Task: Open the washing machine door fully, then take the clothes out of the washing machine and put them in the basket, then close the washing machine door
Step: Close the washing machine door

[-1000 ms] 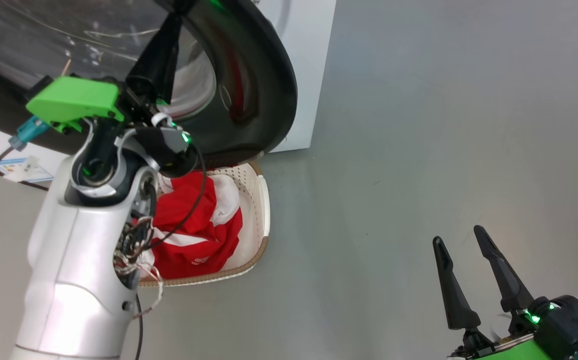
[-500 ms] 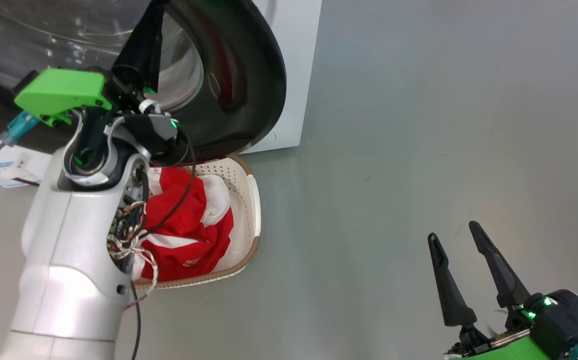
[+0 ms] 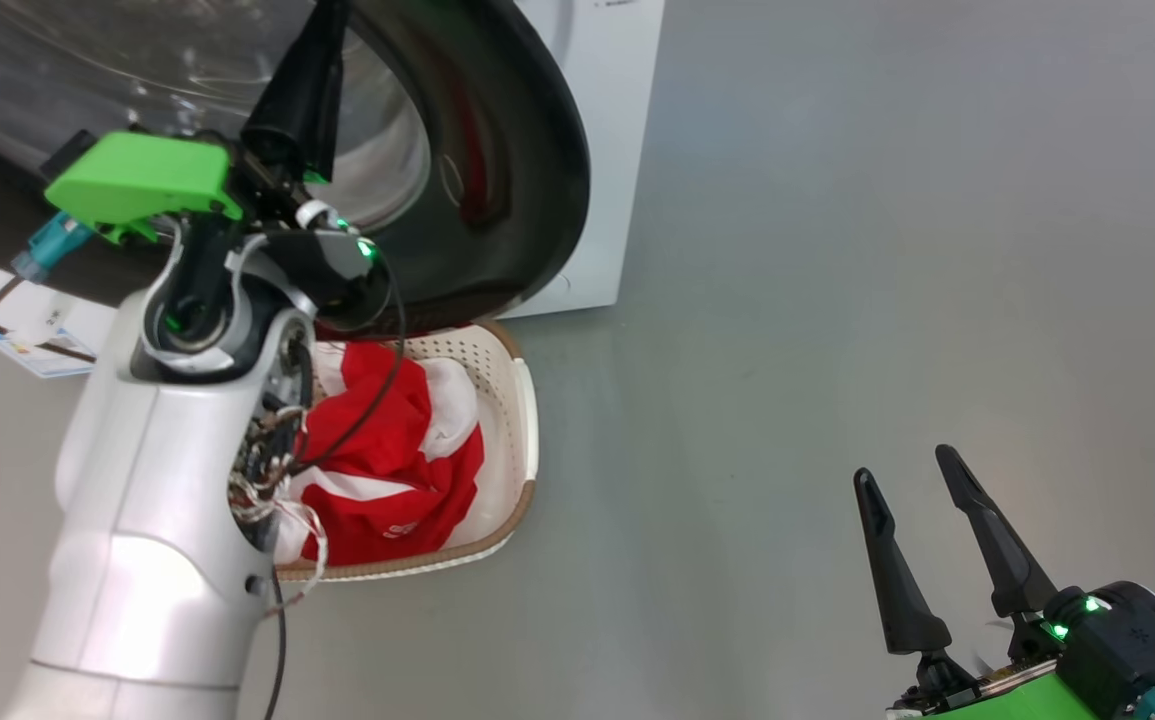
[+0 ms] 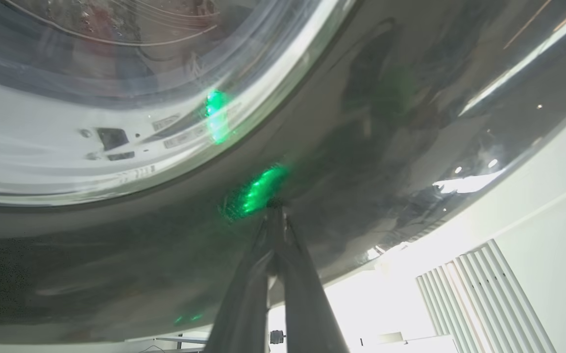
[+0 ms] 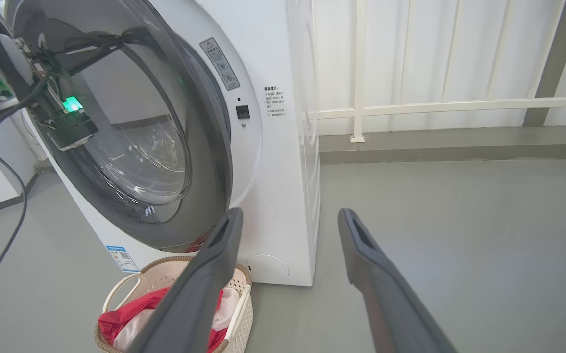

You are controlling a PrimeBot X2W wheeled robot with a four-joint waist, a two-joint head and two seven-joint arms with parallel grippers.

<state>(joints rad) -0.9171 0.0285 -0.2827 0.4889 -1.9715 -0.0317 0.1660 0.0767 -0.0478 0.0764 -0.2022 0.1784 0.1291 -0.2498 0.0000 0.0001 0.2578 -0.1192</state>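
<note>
At the upper left of the head view, the left tool (image 3: 309, 95) has its 2 dark fingers pressed together with nothing between them. In the left wrist view the joined tips meet the glossy black rim of the washing machine door (image 3: 532, 200), just below the clear glass bowl. In the right wrist view the door stands ajar at an angle from the front of the white washing machine (image 3: 627, 150).

The basket (image 3: 529, 440) sits on the grey floor (image 3: 837, 300) at centre left, directly under the lower edge of the door. The clothes (image 3: 387, 450) lie bunched inside it, red and white, partly hidden by the pale left forearm.

At the lower right, the right tool (image 3: 904, 468) hangs above bare floor with its 2 fingers spread wide and empty, well apart from the basket.
</note>
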